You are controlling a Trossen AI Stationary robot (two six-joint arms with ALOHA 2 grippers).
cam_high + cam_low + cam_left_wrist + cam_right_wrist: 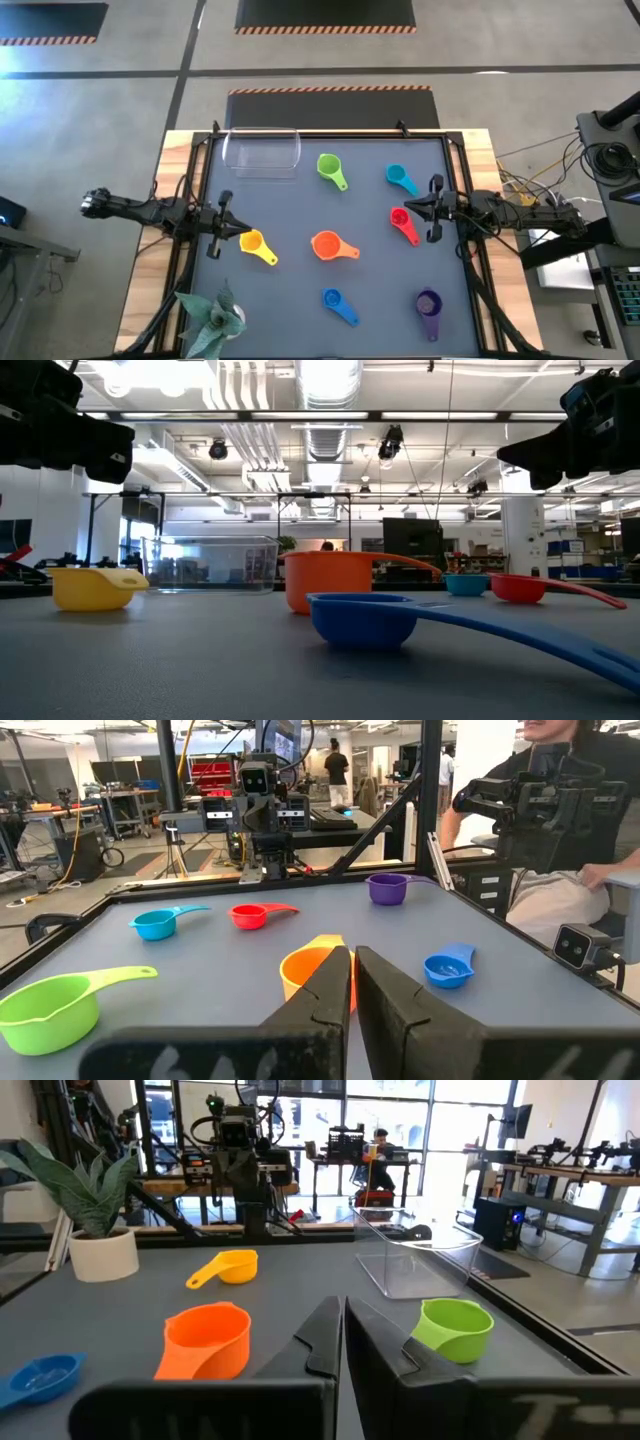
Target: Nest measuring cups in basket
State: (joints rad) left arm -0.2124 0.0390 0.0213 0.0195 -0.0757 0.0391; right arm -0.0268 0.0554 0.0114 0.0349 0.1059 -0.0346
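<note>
Seven measuring cups lie open side up on the dark mat: green (331,168), teal (400,179), red (402,222), yellow (256,245), orange (331,245), blue (338,303), purple (429,312). The clear basket (262,151) stands empty at the far left. My left gripper (228,232) is shut and empty above the mat's left edge, beside the yellow cup. My right gripper (428,208) is shut and empty above the right edge, beside the red cup. Both sets of fingers show closed in the wrist views (352,985) (343,1342).
A potted plant (213,320) stands at the near left corner. A person sits beyond the table's near side in the left wrist view (560,840). Cables and equipment lie off the right edge (590,200). Bare mat lies between the cups.
</note>
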